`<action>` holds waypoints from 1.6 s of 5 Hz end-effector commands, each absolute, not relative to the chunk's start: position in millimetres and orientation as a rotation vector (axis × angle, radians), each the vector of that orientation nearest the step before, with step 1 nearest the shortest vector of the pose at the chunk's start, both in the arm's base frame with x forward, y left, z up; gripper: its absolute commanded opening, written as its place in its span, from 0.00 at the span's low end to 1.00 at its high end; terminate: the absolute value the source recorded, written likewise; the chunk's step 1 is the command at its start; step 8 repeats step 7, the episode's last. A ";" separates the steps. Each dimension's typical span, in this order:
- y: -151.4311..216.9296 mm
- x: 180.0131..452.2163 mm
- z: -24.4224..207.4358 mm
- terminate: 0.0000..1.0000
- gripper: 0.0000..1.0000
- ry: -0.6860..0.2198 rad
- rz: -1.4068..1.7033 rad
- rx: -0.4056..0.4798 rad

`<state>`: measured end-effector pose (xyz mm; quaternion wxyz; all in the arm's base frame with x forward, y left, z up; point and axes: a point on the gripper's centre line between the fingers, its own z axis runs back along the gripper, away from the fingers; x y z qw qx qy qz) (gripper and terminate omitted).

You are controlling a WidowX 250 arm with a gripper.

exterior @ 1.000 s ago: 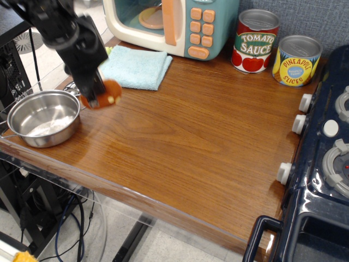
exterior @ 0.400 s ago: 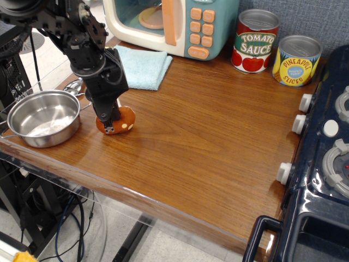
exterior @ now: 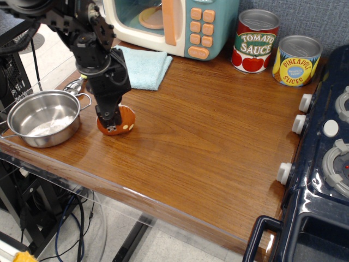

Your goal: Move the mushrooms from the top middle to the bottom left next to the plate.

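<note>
The mushroom (exterior: 124, 120), with a brown-orange cap and pale spots, rests on the wooden counter just right of the plate (exterior: 22, 117), a shiny steel pan with loop handles at the front left. My black gripper (exterior: 110, 123) comes down from the upper left. Its fingers are letting go of the mushroom and hide the mushroom's left side. The mushroom and the plate's near handle are a small gap apart.
A folded light-blue cloth (exterior: 139, 65) lies behind the gripper. A toy microwave (exterior: 180, 22) stands at the back, with a tomato sauce can (exterior: 255, 41) and a pineapple can (exterior: 296, 60) to its right. A toy stove (exterior: 327, 153) fills the right edge. The counter's front edge is near.
The gripper carried the mushroom from mid-air beside the plate down and slightly right onto the counter. In the last half second it has barely moved.
</note>
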<state>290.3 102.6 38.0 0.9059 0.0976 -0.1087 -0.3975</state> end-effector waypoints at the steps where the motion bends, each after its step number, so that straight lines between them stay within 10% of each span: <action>1: 95.0 292.7 67.7 0.00 1.00 -0.188 -0.861 0.308; 3: 92.1 298.7 112.4 0.00 1.00 -0.271 -0.820 0.335; 6: 90.0 299.2 120.2 0.00 1.00 -0.325 -0.818 0.327; 7: 90.0 299.2 120.2 1.00 1.00 -0.325 -0.818 0.327; 8: 90.0 299.2 120.2 1.00 1.00 -0.325 -0.818 0.327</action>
